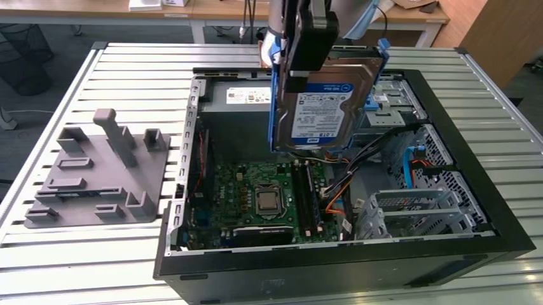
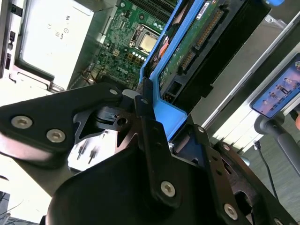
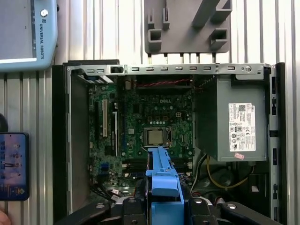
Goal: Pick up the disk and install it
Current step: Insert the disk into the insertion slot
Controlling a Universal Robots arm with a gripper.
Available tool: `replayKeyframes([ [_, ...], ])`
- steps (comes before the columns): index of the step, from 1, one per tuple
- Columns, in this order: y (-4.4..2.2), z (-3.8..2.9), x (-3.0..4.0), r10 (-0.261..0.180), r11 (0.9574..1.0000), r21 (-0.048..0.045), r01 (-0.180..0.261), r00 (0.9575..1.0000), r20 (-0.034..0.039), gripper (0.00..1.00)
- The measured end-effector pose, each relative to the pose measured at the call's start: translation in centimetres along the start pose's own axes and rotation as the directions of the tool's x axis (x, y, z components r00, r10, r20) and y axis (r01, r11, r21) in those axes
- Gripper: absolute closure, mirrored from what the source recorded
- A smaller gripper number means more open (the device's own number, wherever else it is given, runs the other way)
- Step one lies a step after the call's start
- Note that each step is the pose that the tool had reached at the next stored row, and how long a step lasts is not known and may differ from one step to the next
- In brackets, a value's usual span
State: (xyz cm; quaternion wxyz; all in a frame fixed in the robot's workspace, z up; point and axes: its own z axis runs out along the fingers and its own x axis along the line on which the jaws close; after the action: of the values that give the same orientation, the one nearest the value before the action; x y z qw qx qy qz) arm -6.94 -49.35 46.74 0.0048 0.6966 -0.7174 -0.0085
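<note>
- Left of the exterior view: a grey fixture block (image 1: 93,168) sits on the slatted table (image 1: 51,260), close beside the open computer case (image 1: 339,270). I see no hazard from it.
- Centre-left, inside the case: the motherboard (image 1: 254,190), with a bare CPU in its socket (image 1: 269,201), lies below the load. Judgement: if the hold slips, the disk falls edge-first onto the board, and the socket is the likely casualty.
- Upper centre: the gripper (image 1: 299,75) is closed on the disk (image 1: 327,105). In the second wrist view it pinches a blue side rail (image 2: 171,115).
- The disk hangs on edge with its label towards the camera. It is above the case and appears clear of everything inside.
- Judgement: the hold is on a plastic rail at one end only. The rail could flex or pull off the drive, or the disk could pivot in the grip and reach the bay tilted.
- Centre-right, beneath the disk's lower edge: orange and blue cables (image 1: 335,203) loop across the case interior. Judgement: a low corner could snag them on the way down and tug a connector.
- Right: metal drive cages (image 1: 424,206) with narrow openings. Judgement: a small misalignment would jam the rails against a cage edge, and further pushing would strain the hold. I cannot tell which bay is meant.
</note>
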Motion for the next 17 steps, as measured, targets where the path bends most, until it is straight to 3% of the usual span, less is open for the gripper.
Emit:
replayKeyframes([
  [17, -0.74, -0.01, 1.96, 0.0, 1.0, 0.0, 0.0, 1.0, -0.0021, 0.63],
])
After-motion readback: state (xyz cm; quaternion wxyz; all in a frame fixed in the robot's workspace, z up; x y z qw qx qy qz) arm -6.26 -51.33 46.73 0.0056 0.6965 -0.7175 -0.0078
